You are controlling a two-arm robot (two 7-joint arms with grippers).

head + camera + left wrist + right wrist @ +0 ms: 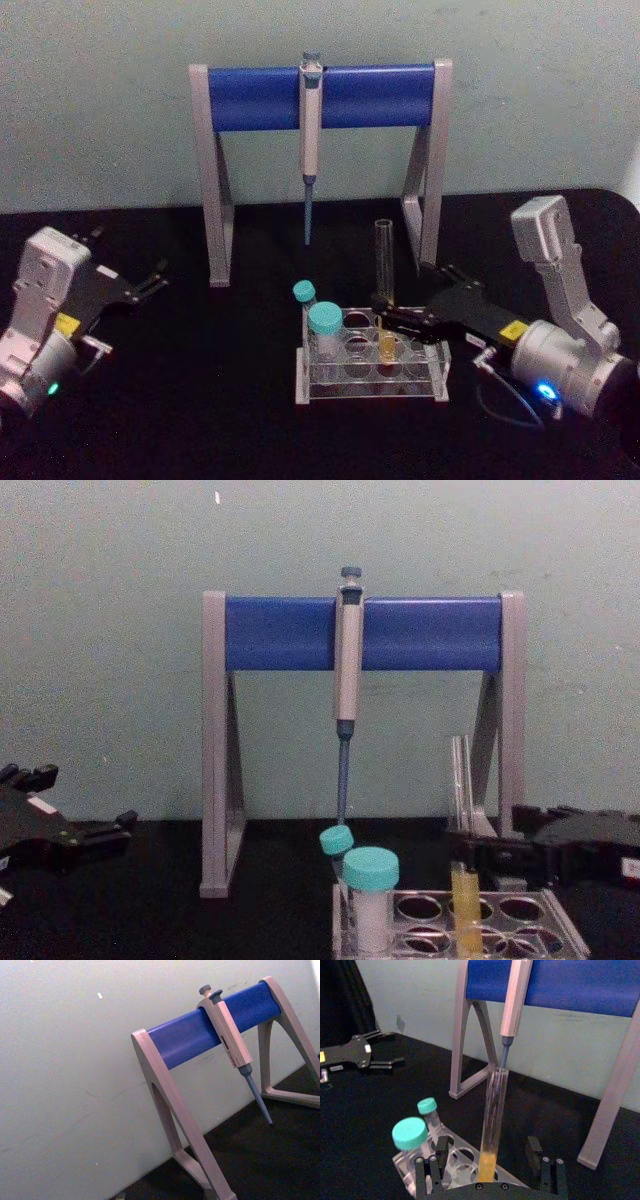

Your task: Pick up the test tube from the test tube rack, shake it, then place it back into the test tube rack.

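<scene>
Fingers [535, 1152] of the right gripper [487, 1145] are seen at the bottom of the frame, spread wide either side of the test tube [493, 1105], nothing gripped. It is stood upright in the test tube rack [370, 388], lower centre. The left gripper [152, 281] is parked at left, wide open, empty.

No word, number or brand can be read anywhere. A small yellow sticker [67, 323] sits on the body of the left gripper [152, 280], at about 8 o'clock on the tabletop [200, 400]. A second yellow sticker [512, 331] sits on the body of the right gripper [385, 312], at about 4 o'clock. The print on both is too small to make out. The pipette [227, 1030] carries a thin reddish marking [225, 1045] on its side, also illegible.
</scene>
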